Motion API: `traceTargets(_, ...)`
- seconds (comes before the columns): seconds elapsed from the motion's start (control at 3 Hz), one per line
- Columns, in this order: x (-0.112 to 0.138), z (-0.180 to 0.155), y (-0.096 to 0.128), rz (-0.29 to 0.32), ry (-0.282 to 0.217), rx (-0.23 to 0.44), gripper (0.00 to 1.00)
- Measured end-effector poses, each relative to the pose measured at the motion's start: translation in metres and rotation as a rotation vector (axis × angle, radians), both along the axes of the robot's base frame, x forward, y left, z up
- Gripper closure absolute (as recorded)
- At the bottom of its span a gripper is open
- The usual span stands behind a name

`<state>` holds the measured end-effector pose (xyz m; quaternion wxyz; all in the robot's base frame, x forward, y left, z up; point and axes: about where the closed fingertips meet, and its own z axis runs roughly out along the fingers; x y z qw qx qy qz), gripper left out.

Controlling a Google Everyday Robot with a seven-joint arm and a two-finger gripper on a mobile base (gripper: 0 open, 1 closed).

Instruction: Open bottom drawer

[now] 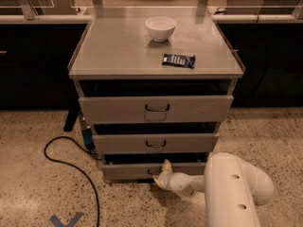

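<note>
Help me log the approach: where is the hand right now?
In the camera view the hand is low, just right of centre, at the front of the bottom drawer, mid-width, under the middle drawer.

Gripper low, at front centre of bottom drawer; bowl on cabinet top

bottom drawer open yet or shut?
Shut or barely cracked; cannot tell which. Above the bottom drawer front only a dark slit shows, no tray, same as the middle drawer. The claw is at its front's centre.
</note>
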<state>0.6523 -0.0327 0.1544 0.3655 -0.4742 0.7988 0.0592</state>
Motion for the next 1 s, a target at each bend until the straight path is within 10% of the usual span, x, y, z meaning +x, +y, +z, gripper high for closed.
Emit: traceTargets(1.0, -0.0001, 0.0026, 0.0, 0.0, 0.0, 0.0, 1.0)
